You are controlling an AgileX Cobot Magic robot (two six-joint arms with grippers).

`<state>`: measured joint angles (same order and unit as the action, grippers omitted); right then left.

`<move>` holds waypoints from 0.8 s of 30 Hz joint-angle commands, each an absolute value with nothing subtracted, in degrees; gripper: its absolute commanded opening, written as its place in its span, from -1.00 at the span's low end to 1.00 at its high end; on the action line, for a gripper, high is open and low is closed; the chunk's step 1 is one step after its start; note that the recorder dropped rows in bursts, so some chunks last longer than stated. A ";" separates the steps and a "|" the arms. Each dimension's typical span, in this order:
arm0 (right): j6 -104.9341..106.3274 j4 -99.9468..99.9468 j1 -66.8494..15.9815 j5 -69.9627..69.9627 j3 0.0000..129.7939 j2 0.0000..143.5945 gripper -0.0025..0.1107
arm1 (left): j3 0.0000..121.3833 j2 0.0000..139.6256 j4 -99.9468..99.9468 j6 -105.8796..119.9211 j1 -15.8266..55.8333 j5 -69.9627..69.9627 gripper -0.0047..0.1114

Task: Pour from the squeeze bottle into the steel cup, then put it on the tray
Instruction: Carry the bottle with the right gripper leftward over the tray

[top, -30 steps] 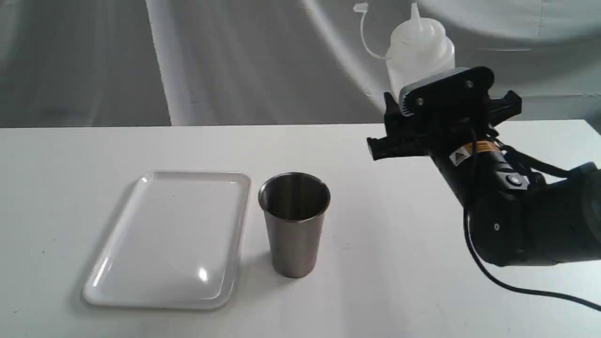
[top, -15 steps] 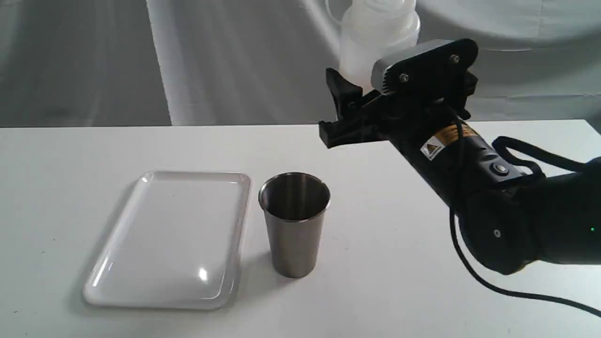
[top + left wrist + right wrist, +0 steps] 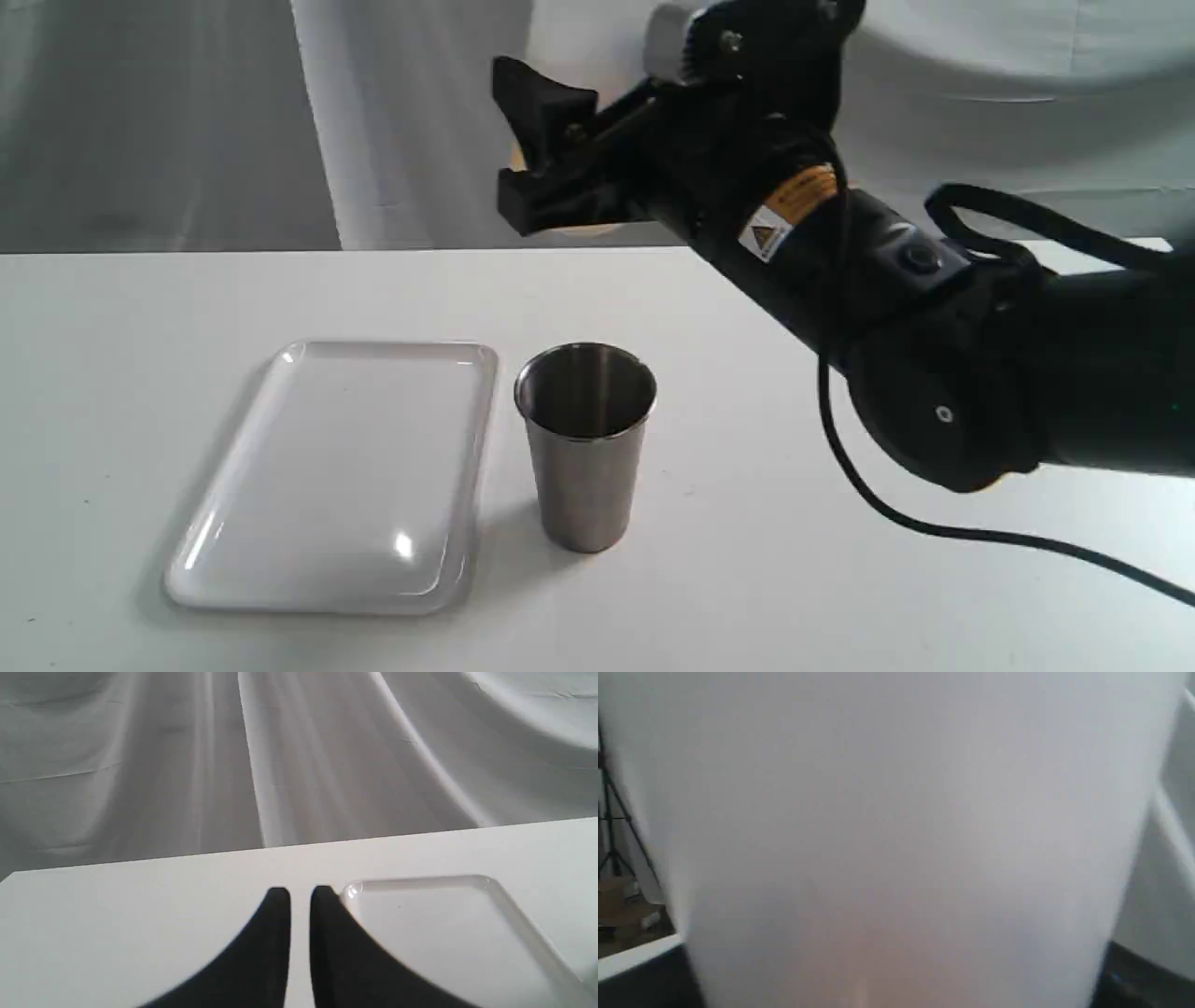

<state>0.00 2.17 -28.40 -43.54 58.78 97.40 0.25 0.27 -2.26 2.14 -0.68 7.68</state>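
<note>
A: Where do we see the squeeze bottle?
B: Gripped in our right tool, clear of the worktop. The steel cup stands just beside the tray. Our left tool is nearly closed, empty.

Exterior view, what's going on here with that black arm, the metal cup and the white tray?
The right gripper holds the squeeze bottle clamped, high over the table, up behind the steel cup. Nothing is pouring yet. The cup stands upright beside the tray, which has nothing on it. The left gripper hangs outside this view, jaws nearly together, holding nothing.
</note>
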 commanded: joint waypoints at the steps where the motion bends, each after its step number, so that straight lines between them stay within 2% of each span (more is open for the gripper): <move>1: -0.67 3.38 -30.35 -44.35 62.57 97.81 -0.88 | 0.00 0.00 -2.30 2.07 -0.39 7.59 -0.78; 14: -3.05 5.69 -36.99 -48.57 76.05 112.49 -0.88 | 0.00 0.00 -2.30 1.83 -0.39 7.59 -0.78; 24: -2.94 4.91 -39.11 -48.96 82.39 122.39 -0.88 | 0.00 0.00 -2.30 2.08 -0.39 7.59 -0.78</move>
<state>-2.96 5.36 -38.89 -46.01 81.06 122.16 0.25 0.27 -2.26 2.14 -0.68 7.68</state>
